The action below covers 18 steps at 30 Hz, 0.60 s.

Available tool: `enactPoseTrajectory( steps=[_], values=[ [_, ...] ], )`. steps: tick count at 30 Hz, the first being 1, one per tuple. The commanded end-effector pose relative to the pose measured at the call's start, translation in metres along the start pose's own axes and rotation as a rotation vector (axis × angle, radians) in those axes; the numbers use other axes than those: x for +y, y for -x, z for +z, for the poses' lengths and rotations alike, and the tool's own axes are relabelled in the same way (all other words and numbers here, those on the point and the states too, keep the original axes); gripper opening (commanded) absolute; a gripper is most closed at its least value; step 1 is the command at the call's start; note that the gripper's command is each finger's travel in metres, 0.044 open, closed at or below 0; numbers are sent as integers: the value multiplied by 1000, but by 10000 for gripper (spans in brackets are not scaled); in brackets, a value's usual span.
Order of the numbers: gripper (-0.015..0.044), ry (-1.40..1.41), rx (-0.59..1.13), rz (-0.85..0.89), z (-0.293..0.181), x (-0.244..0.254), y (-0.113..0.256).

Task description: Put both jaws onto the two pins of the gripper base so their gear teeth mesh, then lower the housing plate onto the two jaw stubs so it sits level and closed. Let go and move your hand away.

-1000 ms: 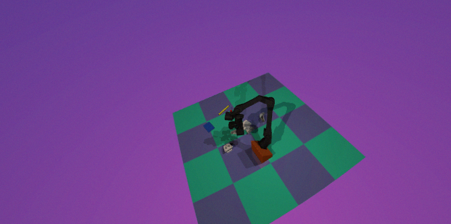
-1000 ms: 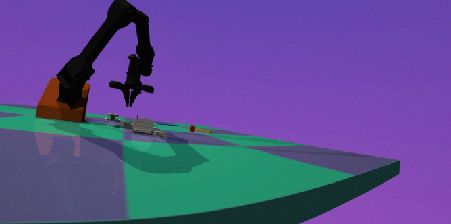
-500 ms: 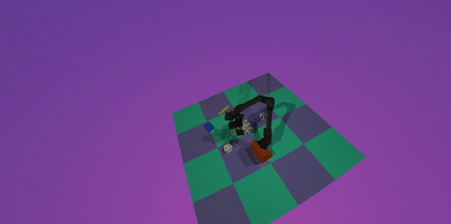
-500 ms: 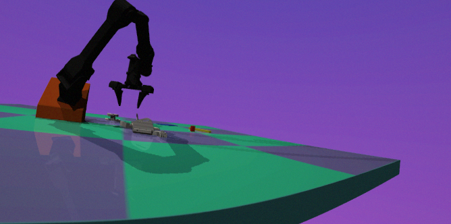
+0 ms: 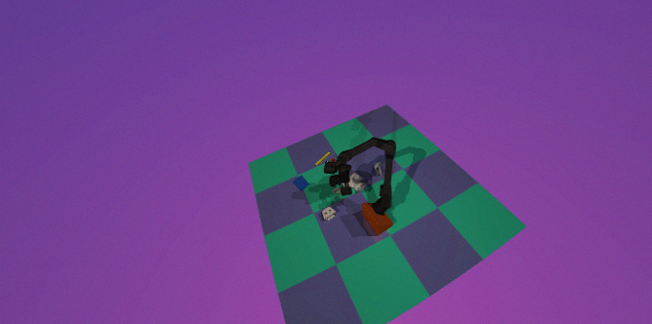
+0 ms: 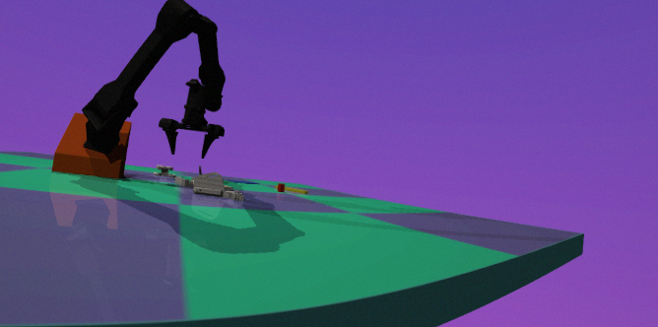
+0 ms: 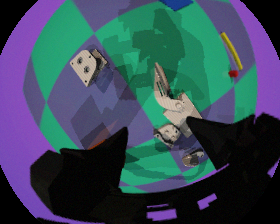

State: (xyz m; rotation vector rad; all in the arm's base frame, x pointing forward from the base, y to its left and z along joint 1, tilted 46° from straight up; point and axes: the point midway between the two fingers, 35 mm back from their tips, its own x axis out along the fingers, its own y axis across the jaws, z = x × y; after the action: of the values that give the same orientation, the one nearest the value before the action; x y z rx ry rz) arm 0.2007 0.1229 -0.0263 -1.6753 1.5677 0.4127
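Note:
My gripper (image 6: 187,156) (image 7: 157,124) is open and empty, pointing down above the parts. The pale gripper base (image 5: 357,182) (image 6: 209,184) (image 7: 179,114) lies on the table below it, partly covered by a finger in the wrist view. One pale jaw (image 7: 162,86) (image 5: 338,190) appears tilted, its broad end by the base; whether it is on a pin I cannot tell. The other jaw (image 5: 377,168) (image 6: 234,195) (image 7: 192,159) lies apart on the base's far side. The housing plate (image 5: 328,213) (image 6: 164,168) (image 7: 85,68), with two holes, lies apart from the base.
A blue square (image 5: 301,182) (image 7: 176,4) lies beyond the parts. A yellow stick (image 5: 322,158) (image 6: 296,190) (image 7: 231,50) and a small red block (image 6: 281,187) (image 7: 233,74) lie to one side. The orange arm mount (image 5: 377,220) (image 6: 91,152) stands near the housing plate.

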Motion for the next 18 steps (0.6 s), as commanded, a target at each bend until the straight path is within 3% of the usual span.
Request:
enactPoseTrajectory(
  steps=[1,11,18],
  values=[
    [440,4,0,-2,0,0,0],
    [440,4,0,-2,0,0,0],
    [256,-3,0,6,-1,1,9]
  ],
)
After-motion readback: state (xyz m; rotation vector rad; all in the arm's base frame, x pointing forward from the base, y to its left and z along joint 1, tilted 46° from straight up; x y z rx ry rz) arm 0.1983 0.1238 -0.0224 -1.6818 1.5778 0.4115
